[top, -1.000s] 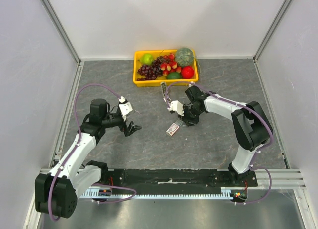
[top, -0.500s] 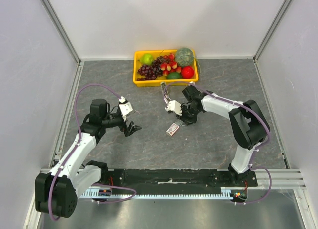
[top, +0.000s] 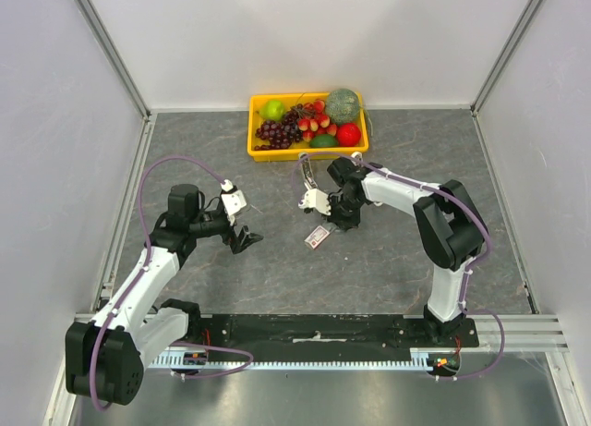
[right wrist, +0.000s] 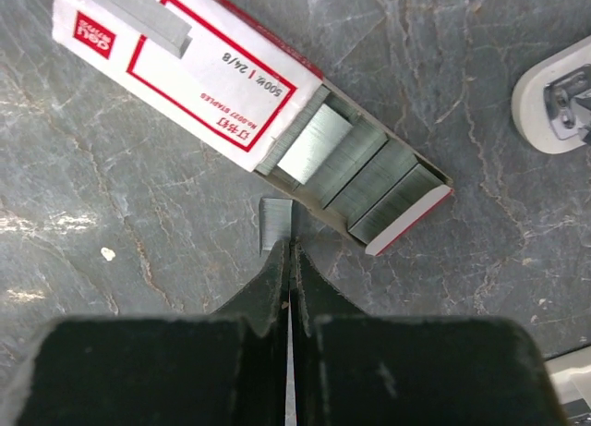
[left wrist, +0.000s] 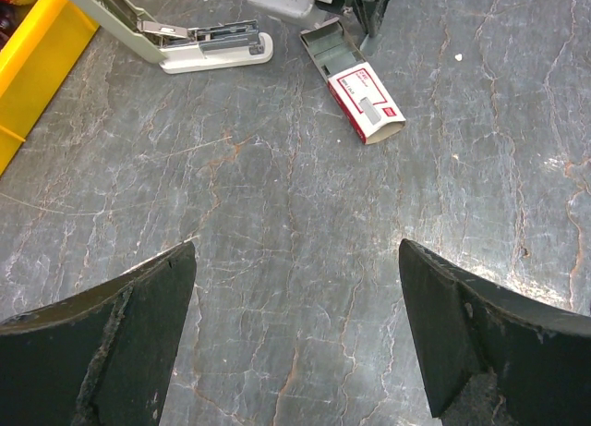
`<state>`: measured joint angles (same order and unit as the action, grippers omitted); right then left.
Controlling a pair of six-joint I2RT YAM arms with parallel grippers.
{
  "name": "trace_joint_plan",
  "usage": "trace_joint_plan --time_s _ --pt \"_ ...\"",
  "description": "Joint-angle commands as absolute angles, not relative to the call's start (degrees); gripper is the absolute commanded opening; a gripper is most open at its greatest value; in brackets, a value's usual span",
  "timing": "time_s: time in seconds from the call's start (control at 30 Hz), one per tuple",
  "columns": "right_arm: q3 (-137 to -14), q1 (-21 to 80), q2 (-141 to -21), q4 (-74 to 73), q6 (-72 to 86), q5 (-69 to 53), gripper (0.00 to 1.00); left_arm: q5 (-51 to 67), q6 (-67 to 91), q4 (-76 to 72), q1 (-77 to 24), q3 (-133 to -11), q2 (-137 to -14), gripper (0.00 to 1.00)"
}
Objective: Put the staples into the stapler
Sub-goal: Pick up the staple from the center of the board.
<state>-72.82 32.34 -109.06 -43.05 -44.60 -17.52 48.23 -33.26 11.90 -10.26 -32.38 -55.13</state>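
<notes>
The staples box (top: 318, 237) lies mid-table, white with red markings (right wrist: 185, 66), its inner tray (right wrist: 369, 176) pulled out and showing silvery strips. A short loose strip (right wrist: 277, 223) lies right at the tips of my right gripper (right wrist: 292, 250), which is shut; I cannot tell whether the strip is pinched. The grey-white stapler (left wrist: 185, 42) stands flipped open beside the box (left wrist: 365, 98), and its base end shows in the right wrist view (right wrist: 563, 103). My left gripper (top: 247, 238) hovers open and empty over bare table (left wrist: 295, 250), left of the box.
A yellow basket (top: 307, 152) of fruit stands at the back centre, just behind the stapler (top: 305, 172). Its yellow wall (left wrist: 37, 56) shows at the left wrist view's top left. White walls close in the grey marbled table.
My right gripper has shifted a little to the left near the box and closed its jaws fully. The box has nudged slightly left. The left arm has not moved.
</notes>
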Motion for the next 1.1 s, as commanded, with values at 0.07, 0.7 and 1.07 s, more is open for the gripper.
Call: trace_joint_plan --time_s 0.07,0.7,1.07 --pt "-73.0 32.7 -106.8 -47.5 -46.3 -20.6 0.00 48.9 -34.0 10.4 -10.5 -32.1 -55.3 0.96" --pt "-70.7 32.3 -102.0 -44.1 -40.8 -22.1 0.27 54.1 -35.7 10.5 -10.7 -32.7 -54.7 0.96" --pt "-73.1 33.3 -105.1 -43.6 -37.0 -19.7 0.52 53.4 -35.4 10.9 -10.9 -32.2 -54.3 0.96"
